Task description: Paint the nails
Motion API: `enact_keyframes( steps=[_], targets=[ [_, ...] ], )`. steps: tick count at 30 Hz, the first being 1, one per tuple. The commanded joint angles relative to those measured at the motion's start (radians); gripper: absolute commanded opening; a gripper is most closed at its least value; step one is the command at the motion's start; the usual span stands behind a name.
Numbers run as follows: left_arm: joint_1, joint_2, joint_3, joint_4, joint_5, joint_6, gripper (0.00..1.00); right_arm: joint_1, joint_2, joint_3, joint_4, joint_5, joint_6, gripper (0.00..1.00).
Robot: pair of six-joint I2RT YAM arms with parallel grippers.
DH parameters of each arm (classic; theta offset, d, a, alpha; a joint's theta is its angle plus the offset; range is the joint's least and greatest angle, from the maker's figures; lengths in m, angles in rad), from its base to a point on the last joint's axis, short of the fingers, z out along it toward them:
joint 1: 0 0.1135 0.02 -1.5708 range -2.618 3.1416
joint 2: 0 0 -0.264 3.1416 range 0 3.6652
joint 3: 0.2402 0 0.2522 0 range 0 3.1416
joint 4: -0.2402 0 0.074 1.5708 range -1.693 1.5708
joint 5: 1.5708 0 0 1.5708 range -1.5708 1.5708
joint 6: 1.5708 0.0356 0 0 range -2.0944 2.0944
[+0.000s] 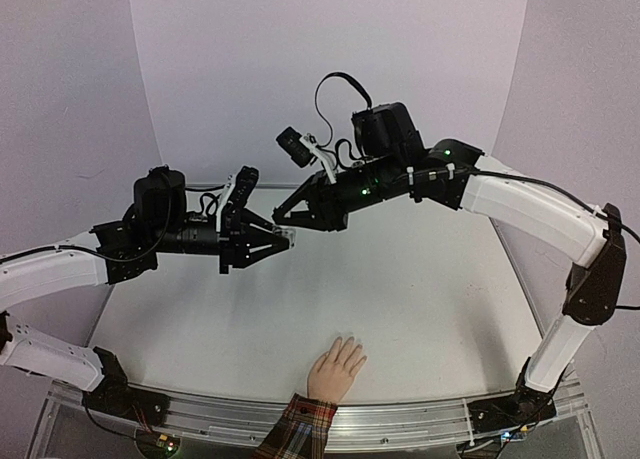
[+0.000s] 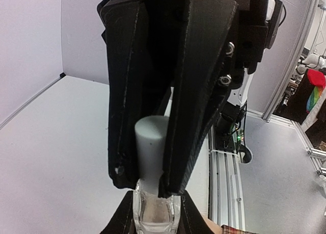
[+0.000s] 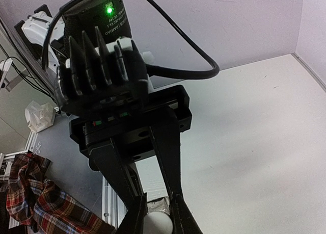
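A small clear bottle with a white cap hangs in mid-air between my two grippers. My left gripper is shut on the glass body. My right gripper is shut on the cap. The peach-coloured hand with a red plaid cuff lies palm down at the near table edge, well below and to the right of the bottle. Its nails are too small to make out. The cuff also shows in the right wrist view.
The white table stretches under both arms. An aluminium rail runs along the near edge. Purple walls close the back and sides.
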Motion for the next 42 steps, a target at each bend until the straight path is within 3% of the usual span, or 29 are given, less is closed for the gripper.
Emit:
enact_keyframes(
  steps=[1, 3, 5, 7, 14, 19, 24, 30, 42],
  targets=[
    [0.000, 0.009, 0.055, 0.006, -0.050, 0.045, 0.10, 0.010, -0.058, -0.028, -0.005, -0.008, 0.006, 0.00],
    [-0.001, 0.006, 0.046, 0.016, -0.104, 0.031, 0.31, 0.011, -0.073, -0.061, -0.002, 0.066, 0.013, 0.00],
    [-0.001, 0.000, 0.034, 0.021, -0.146, 0.024, 0.77, 0.010, -0.101, -0.119, 0.019, 0.203, 0.032, 0.00],
    [0.000, -0.011, 0.020, 0.019, -0.169, 0.025, 0.97, 0.009, -0.140, -0.211, 0.085, 0.352, 0.087, 0.00],
    [-0.001, -0.063, -0.043, 0.006, -0.254, -0.004, 1.00, -0.051, -0.244, -0.595, 0.345, 0.768, 0.217, 0.00],
    [0.000, -0.105, -0.079, 0.022, -0.289, -0.033, 1.00, -0.173, -0.242, -0.862, 0.549, 0.934, 0.347, 0.00],
    [0.000, -0.137, -0.102, 0.036, -0.314, -0.046, 1.00, -0.209, -0.215, -1.015, 0.741, 0.985, 0.410, 0.00],
    [-0.001, -0.133, -0.104, 0.039, -0.312, -0.049, 0.99, -0.218, -0.123, -1.023, 0.777, 1.018, 0.447, 0.00],
    [-0.001, -0.149, -0.108, 0.043, -0.300, -0.053, 0.99, -0.218, -0.017, -1.020, 0.801, 1.011, 0.473, 0.11]
  ],
)
